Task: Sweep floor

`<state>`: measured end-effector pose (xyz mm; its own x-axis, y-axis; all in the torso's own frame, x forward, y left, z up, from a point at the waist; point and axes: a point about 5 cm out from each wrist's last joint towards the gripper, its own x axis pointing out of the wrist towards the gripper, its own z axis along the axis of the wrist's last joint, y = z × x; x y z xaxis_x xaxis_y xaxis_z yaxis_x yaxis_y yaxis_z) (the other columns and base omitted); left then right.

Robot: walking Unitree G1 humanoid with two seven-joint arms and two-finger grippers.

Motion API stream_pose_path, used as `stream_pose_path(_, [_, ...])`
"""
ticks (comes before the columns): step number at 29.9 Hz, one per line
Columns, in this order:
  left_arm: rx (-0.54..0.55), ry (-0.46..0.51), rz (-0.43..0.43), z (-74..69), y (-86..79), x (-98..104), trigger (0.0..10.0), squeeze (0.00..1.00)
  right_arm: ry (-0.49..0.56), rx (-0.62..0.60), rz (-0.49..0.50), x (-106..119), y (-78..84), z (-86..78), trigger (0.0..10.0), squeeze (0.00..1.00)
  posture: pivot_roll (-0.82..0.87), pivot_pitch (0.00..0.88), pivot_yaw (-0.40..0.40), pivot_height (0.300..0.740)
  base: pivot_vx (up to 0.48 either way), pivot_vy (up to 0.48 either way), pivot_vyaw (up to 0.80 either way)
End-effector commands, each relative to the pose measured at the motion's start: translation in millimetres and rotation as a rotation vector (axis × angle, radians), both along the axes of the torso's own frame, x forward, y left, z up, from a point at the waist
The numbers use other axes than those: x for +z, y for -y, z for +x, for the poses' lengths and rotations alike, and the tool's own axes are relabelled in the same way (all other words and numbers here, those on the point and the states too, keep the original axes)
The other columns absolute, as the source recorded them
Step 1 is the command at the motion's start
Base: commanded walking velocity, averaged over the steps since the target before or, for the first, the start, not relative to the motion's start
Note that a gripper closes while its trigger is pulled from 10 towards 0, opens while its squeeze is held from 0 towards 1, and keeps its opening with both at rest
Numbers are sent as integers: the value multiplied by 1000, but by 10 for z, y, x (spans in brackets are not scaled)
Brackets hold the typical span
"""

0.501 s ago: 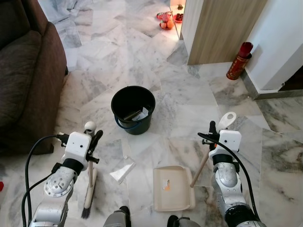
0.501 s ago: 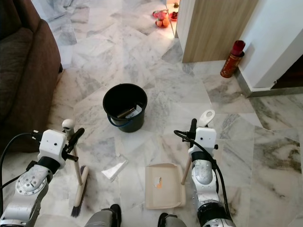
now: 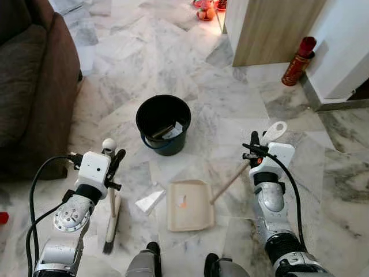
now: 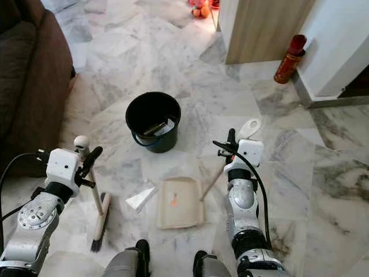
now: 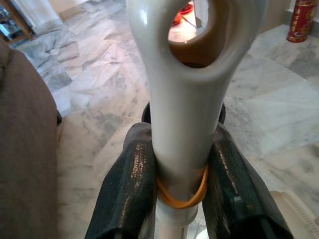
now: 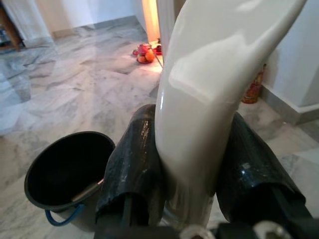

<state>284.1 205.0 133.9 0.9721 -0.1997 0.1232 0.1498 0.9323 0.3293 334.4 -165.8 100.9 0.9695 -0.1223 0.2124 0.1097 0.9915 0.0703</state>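
Note:
My left gripper (image 3: 117, 163) is shut on the white handle of a small broom (image 3: 110, 213), whose dark bristles rest on the marble floor by my left foot. My right gripper (image 3: 254, 149) is shut on the handle of a cream dustpan (image 3: 187, 206); the pan lies flat on the floor between my arms. A white scrap of paper (image 3: 149, 201) lies just left of the pan's edge. Both wrist views show black fingers (image 5: 132, 184) (image 6: 134, 164) clamped on white handles.
A black bucket (image 3: 163, 124) with some rubbish inside stands ahead of the dustpan. A brown sofa (image 3: 31, 86) fills the left side. A wooden cabinet (image 3: 271, 29) and a red cylinder (image 3: 298, 62) stand at the back right, near a white wall.
The dustpan has slid left and forward toward the paper scrap, its handle now slanting up to the right. The camera has shifted slightly. The broom stays about where it was.

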Motion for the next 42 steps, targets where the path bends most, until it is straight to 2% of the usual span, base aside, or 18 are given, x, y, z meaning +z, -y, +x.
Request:
stream_pose_path(1, [27, 3, 13, -42, -87, 27, 10000, 0, -65, -12, 4, -178, 30, -92, 10000, 0, 234, 333, 45, 740, 0, 0, 0])
stream_pose_path(6, [32, 9, 16, -53, -101, 47, 10000, 0, -92, -7, -4, -254, 23, -134, 10000, 0, 238, 341, 48, 740, 0, 0, 0])
stream_pose_path(8, [30, 5, 17, -54, -103, 50, 10000, 0, -129, -2, -13, -357, 21, -195, 10000, 0, 241, 342, 49, 740, 0, 0, 0])
stream_pose_path(12, [25, 1, 15, -53, -103, 53, 10000, 0, -120, -22, -8, -364, 50, -223, 10000, 0, 243, 344, 52, 740, 0, 0, 0])
stream_pose_path(17, [22, 7, 12, -43, -97, 81, 10000, 0, -9, -54, -21, -105, 116, -112, 10000, 0, 238, 344, 50, 740, 0, 0, 0])
stream_pose_path(18, [22, 7, 12, -43, -97, 81, 10000, 0, -9, -54, -21, -105, 116, -112, 10000, 0, 238, 344, 50, 740, 0, 0, 0])
stream_pose_path(21, [17, 13, 9, -35, -76, 100, 10000, 0, 79, -49, -17, 100, 98, -29, 10000, 0, 236, 343, 50, 740, 0, 0, 0])
stream_pose_path(28, [10, 16, 7, -39, -61, 112, 10000, 0, 97, -43, -11, 148, 69, -1, 10000, 0, 239, 348, 51, 740, 0, 0, 0])
stream_pose_path(30, [9, 15, 7, -43, -63, 116, 10000, 0, 88, -34, -11, 120, 45, -11, 10000, 0, 236, 351, 51, 740, 0, 0, 0])
stream_pose_path(37, [-2, -4, 2, -61, -31, 84, 10000, 0, -49, -24, -51, -210, 64, -147, 10000, 0, 242, 356, 49, 740, 0, 0, 0])
stream_pose_path(42, [-32, -55, 1, -97, -13, 28, 10000, 0, -126, -19, -65, -408, 69, -273, 10000, 0, 247, 356, 49, 740, 0, 0, 0])
